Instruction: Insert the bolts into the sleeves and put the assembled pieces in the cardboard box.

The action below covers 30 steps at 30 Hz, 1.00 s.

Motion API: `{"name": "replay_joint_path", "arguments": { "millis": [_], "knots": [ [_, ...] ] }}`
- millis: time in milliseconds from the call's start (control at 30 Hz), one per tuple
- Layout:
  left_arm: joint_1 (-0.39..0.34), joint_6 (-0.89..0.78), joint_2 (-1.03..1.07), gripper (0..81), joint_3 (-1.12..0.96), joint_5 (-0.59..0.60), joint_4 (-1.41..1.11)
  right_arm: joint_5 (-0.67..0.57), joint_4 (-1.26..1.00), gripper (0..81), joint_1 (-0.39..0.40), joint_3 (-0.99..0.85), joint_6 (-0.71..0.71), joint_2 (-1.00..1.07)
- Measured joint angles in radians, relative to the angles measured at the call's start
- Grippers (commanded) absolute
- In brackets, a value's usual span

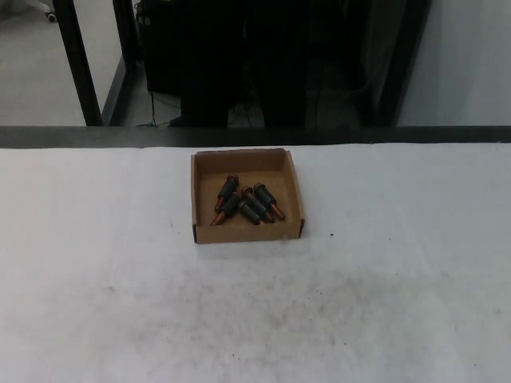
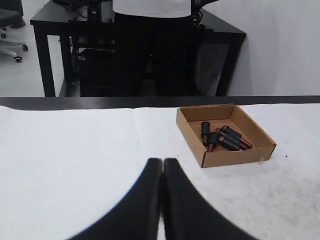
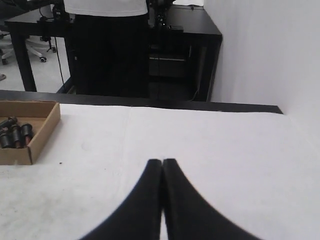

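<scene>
**Pincers closed, pieces boxed**

The left pincer [image 2: 162, 166] and right pincer [image 3: 162, 166], smooth and black, are pressed shut and empty above the matte white surface [image 1: 399, 279]. Near its far edge, the shallow cardboard box [image 1: 246, 234] holds dark-sleeved, copper-tipped bolts [image 1: 247, 204].

Sleeved bolts [image 1: 250, 211] lie jumbled inside cardboard box [image 1: 247, 232].

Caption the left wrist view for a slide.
Shut left gripper over the white bench, assembled pieces lying in the cardboard box.
</scene>
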Motion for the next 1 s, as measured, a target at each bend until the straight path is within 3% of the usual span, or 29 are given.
{"name": "replay_joint_path", "arguments": {
  "millis": [400,700,1000],
  "knots": [
    [0.000,-0.054,0.000,0.8,0.005,0.000,0.003,-0.010,-0.086,0.3,0.000,0.169,0.211,0.003],
    [0.000,-0.061,0.000,0.8,0.075,0.000,-0.088,0.117,-0.138,0.3,0.000,0.219,0.159,0.003],
    [0.000,-0.061,0.000,0.8,0.078,0.000,-0.097,0.130,-0.139,0.3,0.000,0.219,0.159,0.003]
  ]
}}
